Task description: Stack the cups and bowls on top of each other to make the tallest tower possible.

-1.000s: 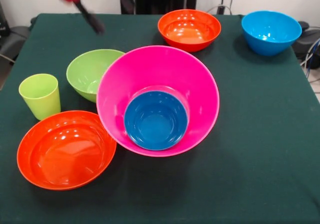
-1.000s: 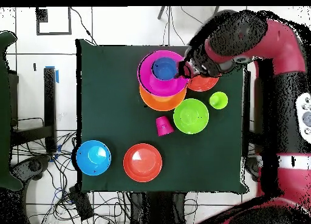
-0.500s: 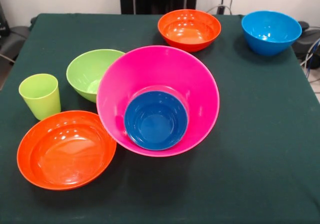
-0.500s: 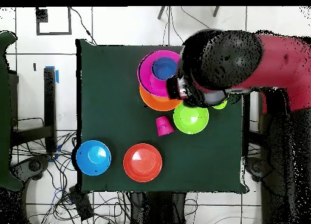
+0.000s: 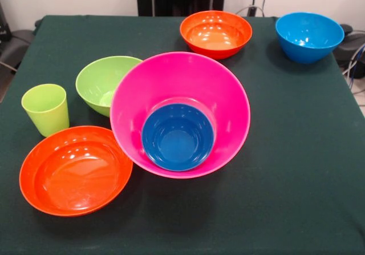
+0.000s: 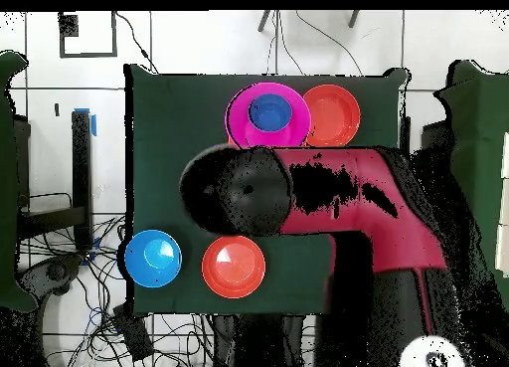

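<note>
The big pink bowl stands mid-table with the small dark blue bowl nested inside it; both also show in the overhead view. The green bowl and the lime green cup stand to its left. One shallow red-orange bowl lies at the front left, another at the back. The light blue bowl is at the back right. The arm lies across the overhead view and hides the table's middle. The gripper shows in neither view. The other cups and the big orange bowl are hidden.
The green table has a wide bare stretch at the front right. In the overhead view the light blue bowl and a red-orange bowl sit near the table's lower edge, and another red-orange bowl sits beside the pink one.
The arm has swung in the overhead view from the upper right to the middle, covering the green bowl and the cups. Its blurred tip has left the front view. No bowl moved.
</note>
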Robot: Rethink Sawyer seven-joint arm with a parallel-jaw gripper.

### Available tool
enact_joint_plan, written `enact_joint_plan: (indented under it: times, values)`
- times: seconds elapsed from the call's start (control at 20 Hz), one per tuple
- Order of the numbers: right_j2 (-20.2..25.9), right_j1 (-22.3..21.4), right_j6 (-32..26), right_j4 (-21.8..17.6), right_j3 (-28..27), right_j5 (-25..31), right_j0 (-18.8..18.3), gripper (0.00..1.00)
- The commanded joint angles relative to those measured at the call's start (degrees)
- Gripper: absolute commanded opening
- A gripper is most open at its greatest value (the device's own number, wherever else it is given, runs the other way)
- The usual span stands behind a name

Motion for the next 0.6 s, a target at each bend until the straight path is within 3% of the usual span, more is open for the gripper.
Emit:
enact_joint_plan:
  times: [0.05,0.35,0.6]
  values:
    - [-11.0,-2.8,17.9,3.6,21.3,-15.2,2.1,1.00]
    - [-11.9,-0.4,23.6,4.8,28.0,-26.5,4.3,1.00]
    - [-13.8,3.3,25.4,3.9,29.2,-32.9,6.9,1.00]
